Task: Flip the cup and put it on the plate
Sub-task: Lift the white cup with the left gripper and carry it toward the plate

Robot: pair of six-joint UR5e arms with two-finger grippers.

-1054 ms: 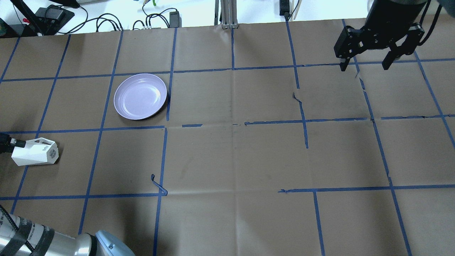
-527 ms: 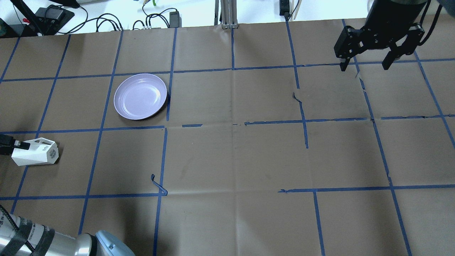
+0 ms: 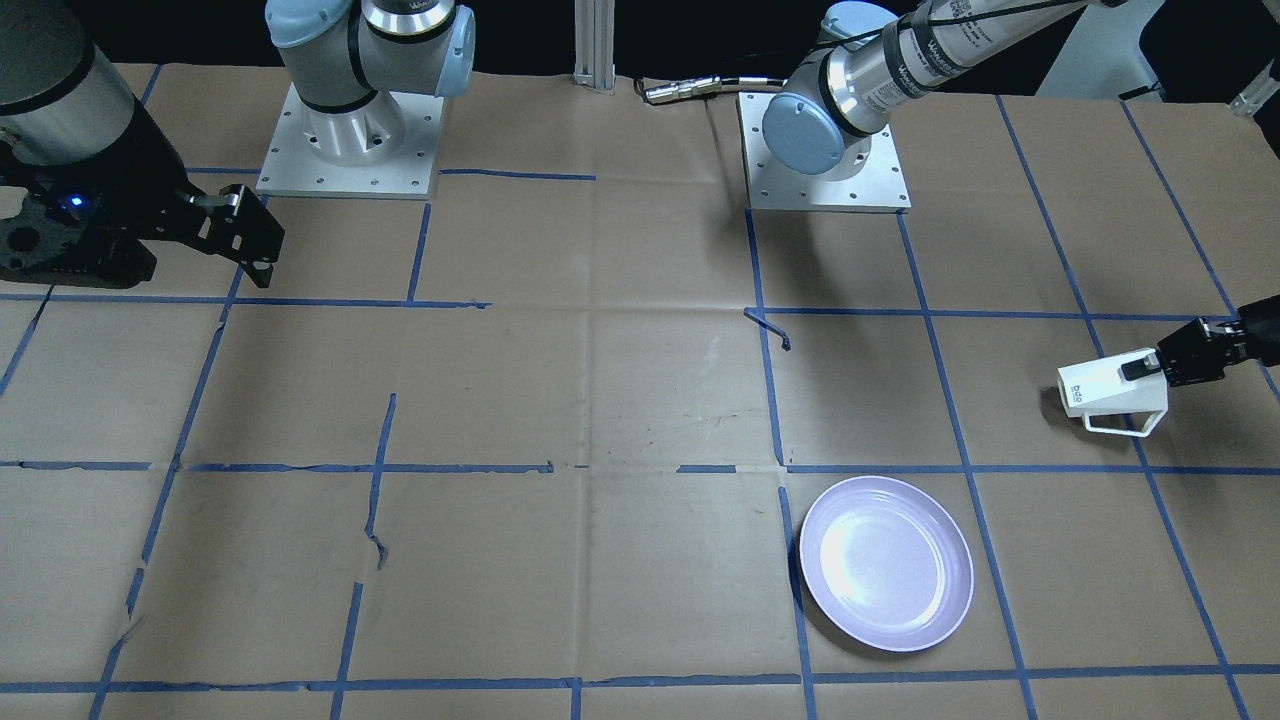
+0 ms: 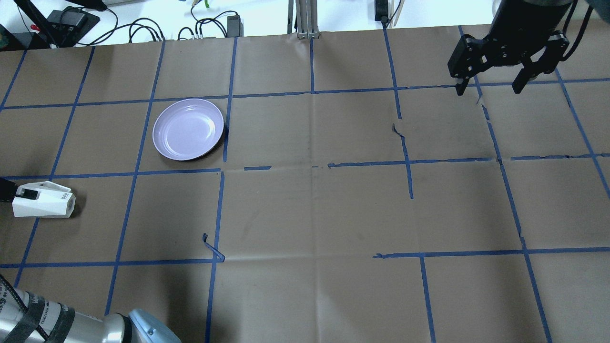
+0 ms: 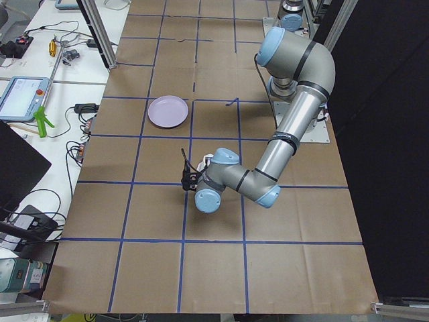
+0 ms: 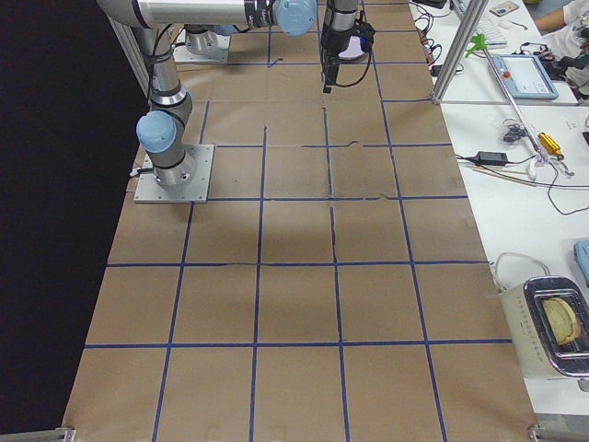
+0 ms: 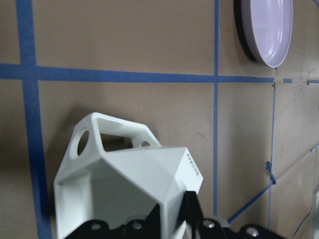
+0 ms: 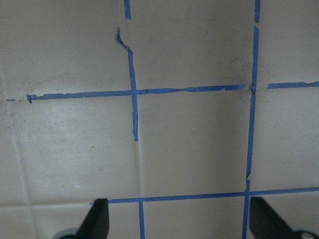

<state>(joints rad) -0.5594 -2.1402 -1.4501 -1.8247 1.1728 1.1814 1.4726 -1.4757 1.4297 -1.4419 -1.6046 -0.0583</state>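
The small white faceted cup lies on its side at the table's left edge, its handle toward the far side. It also shows in the front-facing view and fills the lower left of the left wrist view. My left gripper is shut on its rim end, one dark finger over the wall. I cannot tell whether the cup touches the paper. The lavender plate sits empty beyond and to the right of the cup, also in the front-facing view. My right gripper hangs open and empty over the far right.
Brown paper with a blue tape grid covers the table. A loose curl of tape sticks up near the front left. Cables and power bricks lie beyond the far edge. The left arm's elbow is at the near left corner.
The cup has turned a little as my left gripper closed on it, and shifted slightly left and toward the far side. The right arm has not moved.
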